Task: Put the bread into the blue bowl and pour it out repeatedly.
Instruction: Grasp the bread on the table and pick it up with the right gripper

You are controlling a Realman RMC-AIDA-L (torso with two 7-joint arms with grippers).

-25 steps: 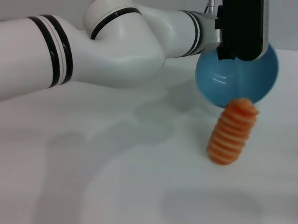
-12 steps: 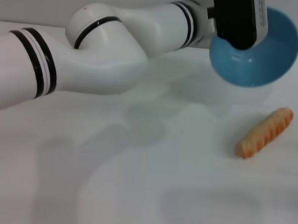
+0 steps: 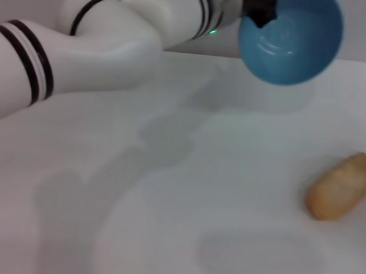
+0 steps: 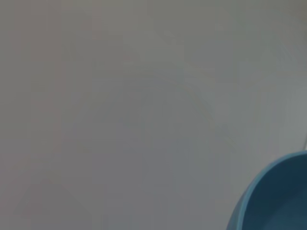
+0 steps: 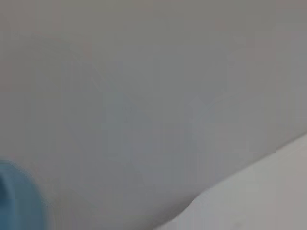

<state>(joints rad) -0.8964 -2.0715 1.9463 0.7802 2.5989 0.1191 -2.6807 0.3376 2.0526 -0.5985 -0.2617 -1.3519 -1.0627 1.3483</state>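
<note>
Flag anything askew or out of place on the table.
The bread lies on the white table at the head view's right edge, pale flat underside up, well apart from the blue bowl. The left gripper holds the bowl in the air, tipped on its side and empty. Nothing looks damaged.

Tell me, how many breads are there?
1. The bread lies on the white table, near its right edge, outside the blue bowl held up above. None shows inside the bowl.
</note>
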